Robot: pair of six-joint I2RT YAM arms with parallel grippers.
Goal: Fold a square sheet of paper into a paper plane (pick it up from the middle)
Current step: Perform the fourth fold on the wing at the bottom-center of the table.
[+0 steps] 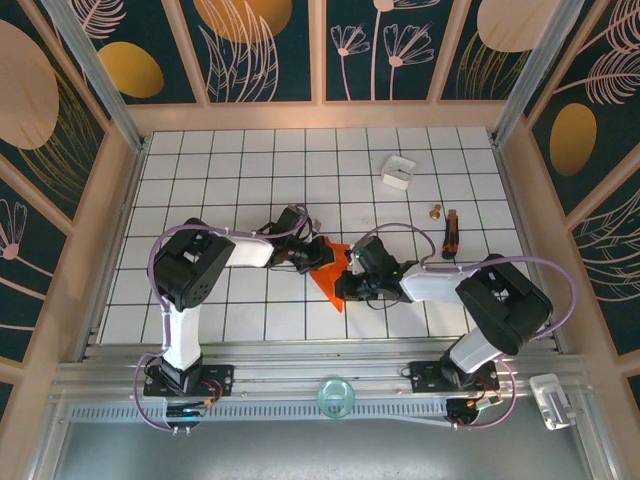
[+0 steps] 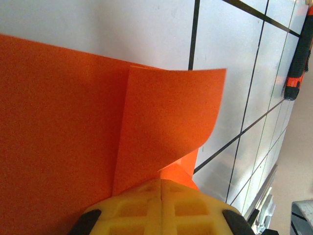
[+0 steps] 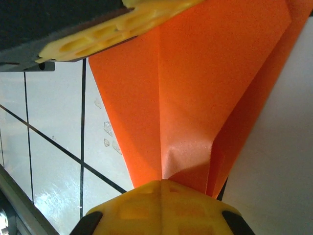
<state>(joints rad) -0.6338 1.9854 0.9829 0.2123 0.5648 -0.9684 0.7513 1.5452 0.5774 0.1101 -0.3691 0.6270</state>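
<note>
The orange-red square sheet of paper (image 1: 334, 272) is folded into a narrow pointed wedge, much like a paper plane, and is held just over the tiles between both arms. My left gripper (image 1: 316, 254) is shut on its far-left edge. In the left wrist view the yellow fingers (image 2: 146, 208) pinch the paper (image 2: 58, 127) below a loose flap (image 2: 166, 117) that curls upward. My right gripper (image 1: 353, 277) is shut on the near-right end. In the right wrist view the creased paper (image 3: 195, 83) fans out from its fingers (image 3: 146, 208) toward the left gripper's finger (image 3: 112, 29).
A small white box (image 1: 398, 171) sits at the back right. A black-and-orange tool (image 1: 451, 233) lies behind the right arm, also seen in the left wrist view (image 2: 299, 54). A small brass piece (image 1: 436, 212) lies beside it. Wooden walls ring the tiled table (image 1: 240, 170).
</note>
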